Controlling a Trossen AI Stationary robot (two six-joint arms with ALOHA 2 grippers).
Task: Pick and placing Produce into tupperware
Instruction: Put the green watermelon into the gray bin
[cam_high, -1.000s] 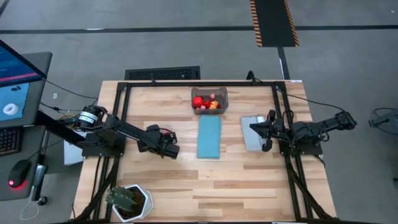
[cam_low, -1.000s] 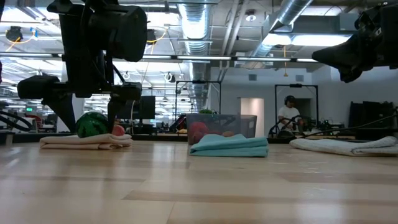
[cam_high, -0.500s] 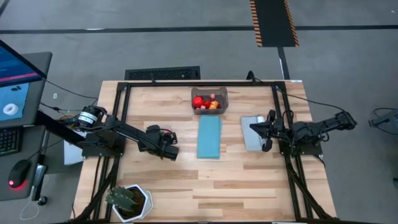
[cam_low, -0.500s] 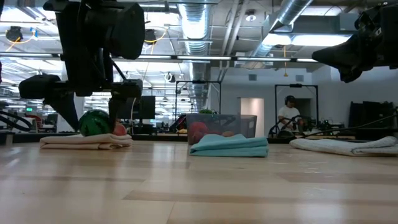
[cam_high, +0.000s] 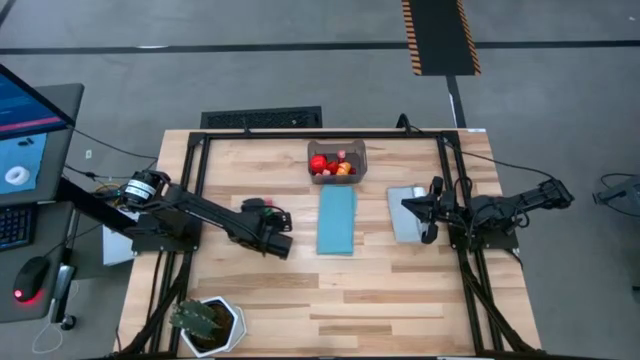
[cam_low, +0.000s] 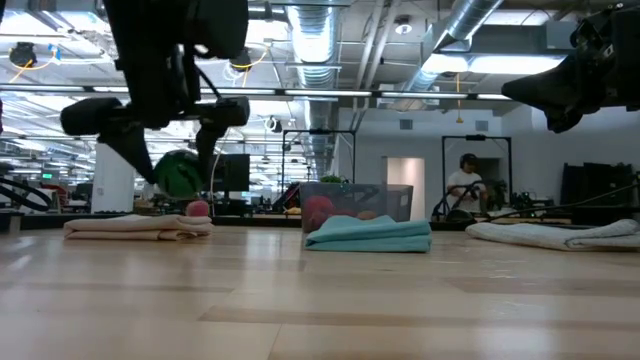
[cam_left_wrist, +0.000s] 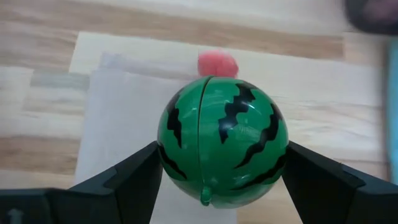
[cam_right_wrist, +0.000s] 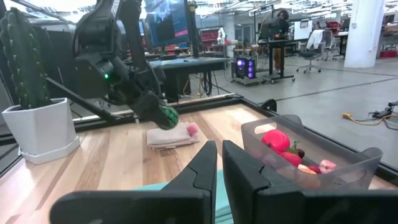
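Left gripper pinches a round toy watermelon — glossy green, jagged black stripes.

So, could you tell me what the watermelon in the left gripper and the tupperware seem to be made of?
The watermelon looks like glossy moulded plastic: a straight seam runs down its middle and it shines. The tupperware looks like thin translucent grey plastic, since the produce inside shows through its wall.

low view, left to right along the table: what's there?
Tan mat → watermelon held up in the left gripper → pink fruit → tupperware behind the blue mat → grey mat.
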